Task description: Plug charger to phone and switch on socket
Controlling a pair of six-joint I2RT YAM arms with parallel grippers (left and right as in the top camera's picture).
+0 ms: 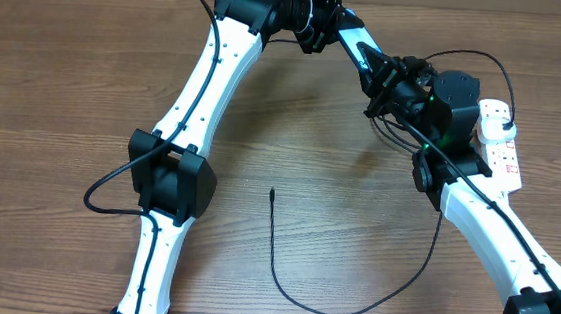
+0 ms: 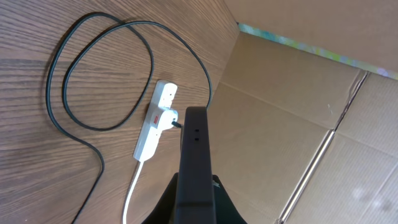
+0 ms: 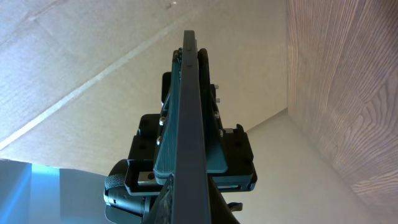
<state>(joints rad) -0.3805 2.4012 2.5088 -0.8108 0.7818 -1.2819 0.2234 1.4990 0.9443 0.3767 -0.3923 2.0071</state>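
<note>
Phone (image 3: 186, 106) sat edge-on, clamped by the closed right gripper (image 1: 396, 86) (image 1: 367, 55) and closed left gripper; opposed pulls could twist it loose.

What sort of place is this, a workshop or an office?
Probably a lab test bench: two white robot arms over a wood-grain table, cardboard walls beside it, a power strip with a black cable.
</note>
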